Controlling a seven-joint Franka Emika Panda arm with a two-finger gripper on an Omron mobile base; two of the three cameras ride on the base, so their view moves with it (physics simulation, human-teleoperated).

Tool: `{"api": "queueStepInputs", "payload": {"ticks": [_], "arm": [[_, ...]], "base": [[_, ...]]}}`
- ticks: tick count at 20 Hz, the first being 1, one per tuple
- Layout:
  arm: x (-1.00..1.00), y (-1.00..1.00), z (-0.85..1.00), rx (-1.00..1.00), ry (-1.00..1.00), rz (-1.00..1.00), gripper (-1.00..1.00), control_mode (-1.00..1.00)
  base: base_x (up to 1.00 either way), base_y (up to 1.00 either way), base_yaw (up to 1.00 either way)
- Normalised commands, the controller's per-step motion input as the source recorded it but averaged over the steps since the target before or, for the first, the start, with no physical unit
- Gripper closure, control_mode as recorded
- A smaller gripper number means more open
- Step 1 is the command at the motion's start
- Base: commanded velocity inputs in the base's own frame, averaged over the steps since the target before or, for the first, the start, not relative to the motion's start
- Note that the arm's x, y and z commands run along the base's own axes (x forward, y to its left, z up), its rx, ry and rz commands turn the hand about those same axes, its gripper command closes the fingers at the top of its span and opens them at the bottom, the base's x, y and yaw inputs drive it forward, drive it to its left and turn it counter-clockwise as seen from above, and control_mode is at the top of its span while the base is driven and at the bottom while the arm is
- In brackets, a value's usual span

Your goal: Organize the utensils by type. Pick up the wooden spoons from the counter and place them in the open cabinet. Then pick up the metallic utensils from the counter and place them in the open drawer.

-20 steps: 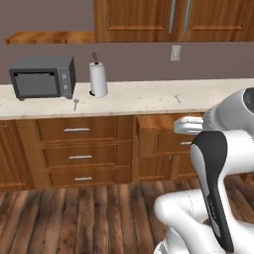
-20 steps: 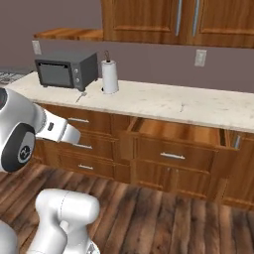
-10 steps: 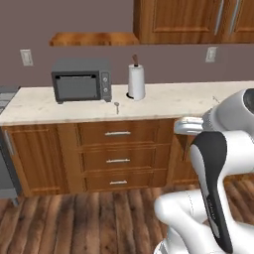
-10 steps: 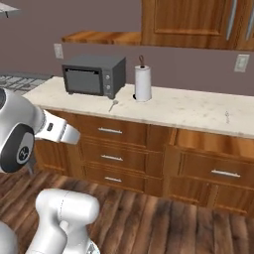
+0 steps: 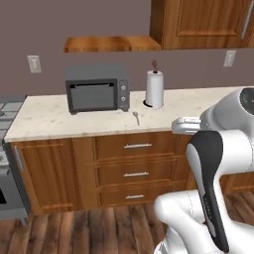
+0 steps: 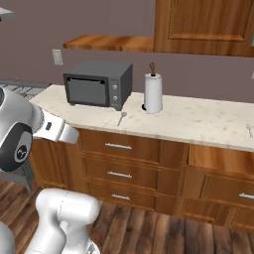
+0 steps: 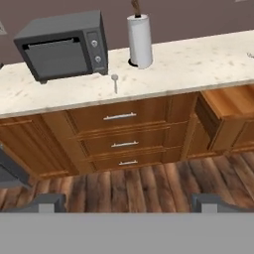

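Observation:
A small silver-grey spoon (image 5: 136, 117) (image 6: 121, 118) (image 7: 115, 82) lies on the beige counter (image 5: 44, 119) (image 6: 198, 121) (image 7: 198, 69), in front of the toaster oven and paper towel roll. A second thin pale utensil (image 6: 249, 130) (image 7: 250, 55) lies far to the right on the counter; I cannot tell if it is a wooden spoon. The open drawer (image 7: 229, 101) shows its lighter wood inside. The open cabinet's wooden floor (image 5: 111, 43) (image 6: 106, 42) hangs above the toaster oven. My gripper (image 7: 129, 204) is open with nothing between its fingers, well back from the counter.
A grey toaster oven (image 5: 97, 94) (image 6: 96, 84) (image 7: 62, 45) and a white paper towel roll (image 5: 155, 89) (image 6: 153, 93) (image 7: 139, 40) stand at the back of the counter. Closed drawers (image 5: 137, 158) sit below. A stove (image 5: 5, 163) is at the left.
The whole scene has shifted right in both base views, so the base has driven left along the counter. The toaster oven and spoon now sit nearer the middle. The gripper stays open.

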Motion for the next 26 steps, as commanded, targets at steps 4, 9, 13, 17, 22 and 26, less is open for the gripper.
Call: {"api": "queueStepInputs", "payload": {"ticks": [4, 9, 13, 17, 22, 26], "arm": [[0.0, 0.0, 0.0, 0.0, 0.0, 0.0, -1.0, 1.0], [0.0, 0.0, 0.0, 0.0, 0.0, 0.0, -1.0, 1.0], [0.0, 0.0, 0.0, 0.0, 0.0, 0.0, -1.0, 1.0], [0.0, 0.0, 0.0, 0.0, 0.0, 0.0, -1.0, 1.0], [0.0, 0.0, 0.0, 0.0, 0.0, 0.0, -1.0, 1.0], [0.0, 0.0, 0.0, 0.0, 0.0, 0.0, -1.0, 1.0]], "base": [[0.6, 0.28, -0.17], [0.62, 0.2, -0.01], [0.57, 0.35, 0.07], [0.61, 0.27, 0.02], [0.62, 0.3, 0.0], [0.57, 0.13, -0.05]]}}
